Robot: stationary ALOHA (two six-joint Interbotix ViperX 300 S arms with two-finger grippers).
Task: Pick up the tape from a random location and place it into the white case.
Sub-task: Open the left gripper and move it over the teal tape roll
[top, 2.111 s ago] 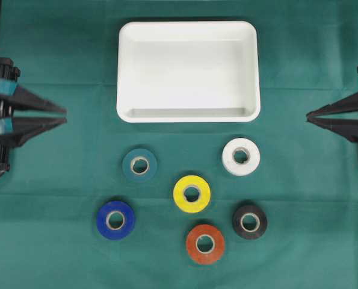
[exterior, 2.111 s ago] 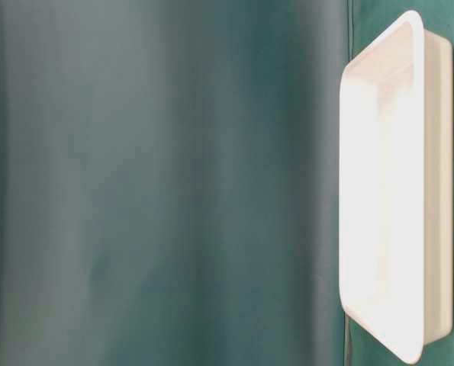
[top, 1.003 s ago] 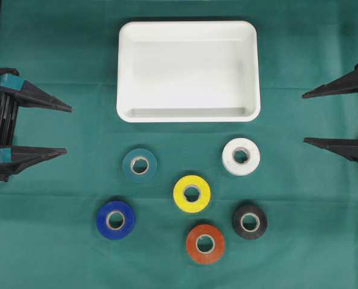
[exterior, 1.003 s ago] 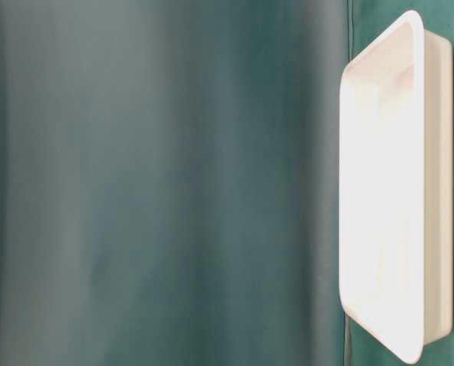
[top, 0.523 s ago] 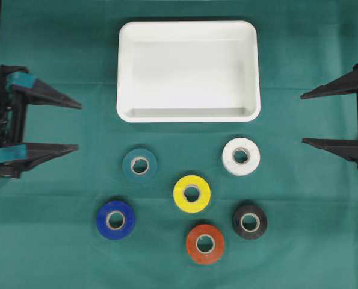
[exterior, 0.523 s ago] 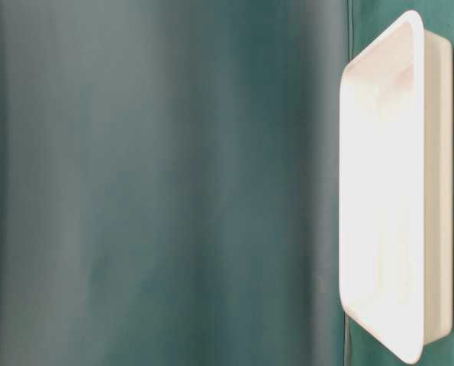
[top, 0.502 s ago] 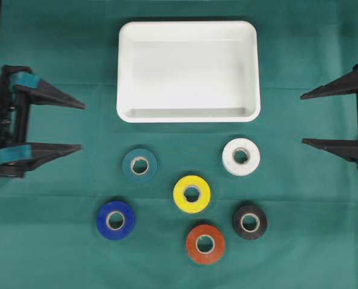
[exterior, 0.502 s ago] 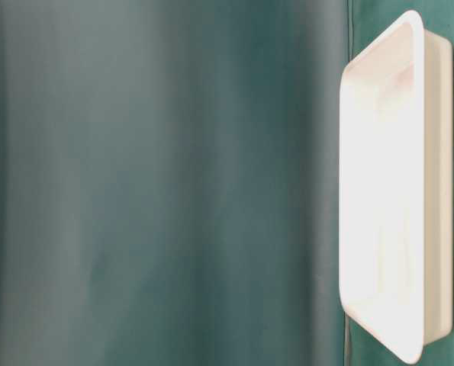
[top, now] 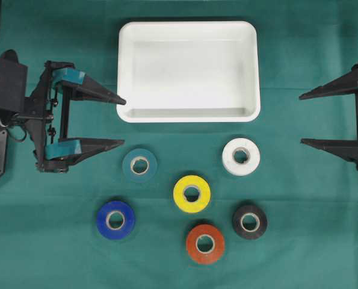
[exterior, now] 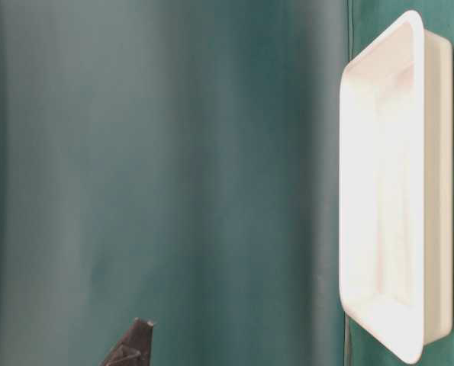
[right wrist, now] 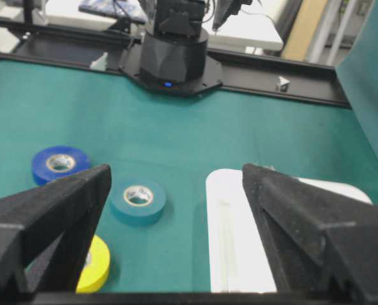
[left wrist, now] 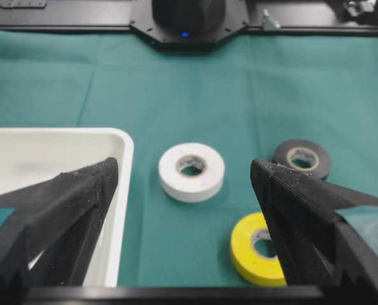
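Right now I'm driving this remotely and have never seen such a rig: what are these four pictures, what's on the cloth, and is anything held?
Two robot arms face each other across a green cloth. The overhead picture looks straight down: the left gripper reaches in from the left and the right gripper waits at the right edge. Both have their jaws open and hold nothing. Two more pictures come from cameras on the wrists, looking out between the black jaws. The table-level picture appears turned sideways and mostly shows cloth and the white case. On the cloth lie six tape rolls: teal, white, yellow, blue, black and red. The case has nothing in it.
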